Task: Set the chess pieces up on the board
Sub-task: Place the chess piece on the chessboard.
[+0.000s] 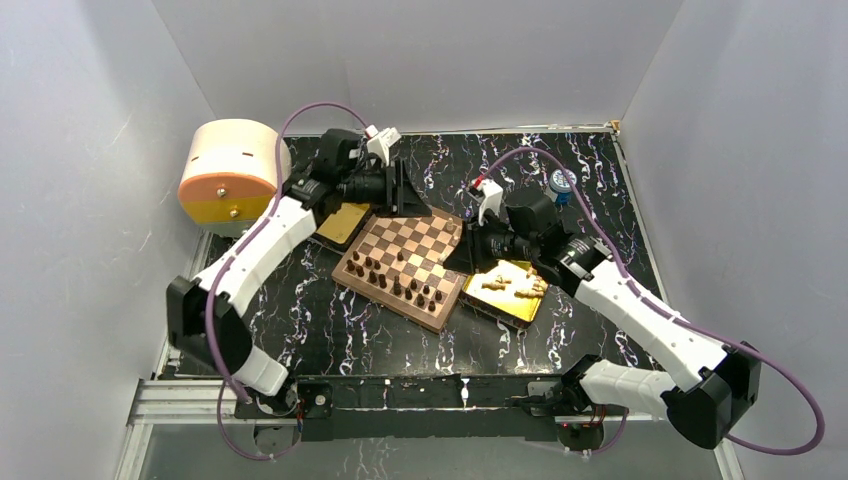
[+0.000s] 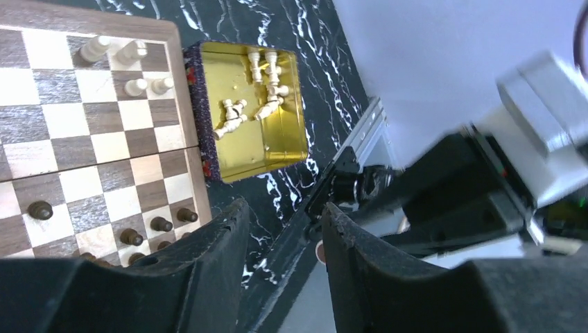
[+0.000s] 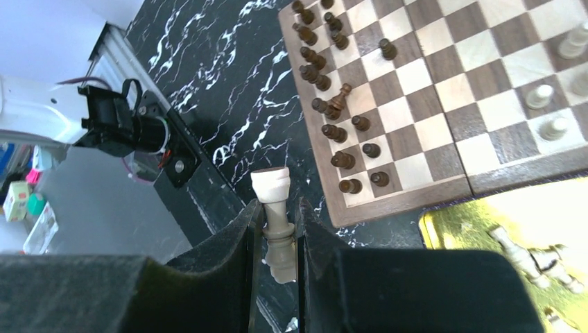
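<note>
The board point(image 1: 420, 240) lies at the table's middle, turned at an angle. Dark brown chess pieces point(image 1: 400, 285) fill its near side; in the right wrist view these dark pieces point(image 3: 333, 104) stand in two rows, one leaning. A few light pieces point(image 2: 132, 69) stand on the far side. More light pieces point(image 2: 253, 104) lie loose in a gold tray point(image 2: 277, 146). My left gripper point(image 1: 408, 195) hovers over the board's far left corner; in its wrist view the left gripper point(image 2: 281, 218) is open and empty. My right gripper point(image 3: 276, 211) is shut on a light tan chess piece point(image 3: 270, 184), over the board's right part.
The gold tray point(image 1: 478, 298) holding light pieces sits just right of the board. A second gold tray point(image 1: 343, 222) lies under the left arm. A cream and orange drum point(image 1: 228, 170) stands at the back left, a small blue object point(image 1: 562, 183) at the back right. White walls close in.
</note>
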Tool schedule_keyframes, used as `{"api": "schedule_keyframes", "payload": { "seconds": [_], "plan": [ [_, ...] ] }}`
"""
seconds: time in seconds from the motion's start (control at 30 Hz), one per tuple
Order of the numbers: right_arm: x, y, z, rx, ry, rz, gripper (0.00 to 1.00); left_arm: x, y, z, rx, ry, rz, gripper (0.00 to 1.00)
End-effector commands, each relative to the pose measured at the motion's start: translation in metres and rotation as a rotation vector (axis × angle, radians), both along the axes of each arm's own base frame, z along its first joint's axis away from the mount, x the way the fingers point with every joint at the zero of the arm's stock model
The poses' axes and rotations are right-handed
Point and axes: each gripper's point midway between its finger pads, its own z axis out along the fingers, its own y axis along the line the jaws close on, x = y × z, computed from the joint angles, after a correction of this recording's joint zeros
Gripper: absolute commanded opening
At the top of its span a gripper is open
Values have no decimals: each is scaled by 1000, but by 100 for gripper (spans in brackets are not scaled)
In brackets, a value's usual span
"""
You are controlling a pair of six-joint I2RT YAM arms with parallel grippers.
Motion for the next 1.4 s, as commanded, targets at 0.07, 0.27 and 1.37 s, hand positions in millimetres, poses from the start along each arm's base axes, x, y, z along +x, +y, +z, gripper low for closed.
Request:
{"api": "schedule_keyframes", "payload": {
  "seconds": [0.07,0.27,1.37],
  "plan": [
    [-14,20,26,75,-18,186,24,-41,13,33,-79,-593,-179,44],
    [-33,29,34,128,82,303,25,-83,26,44,-62,-1048,-403,52],
    [-30,54,45,193,191,378,30,-126,9,1,53,-1375,-826,26]
  ]
}}
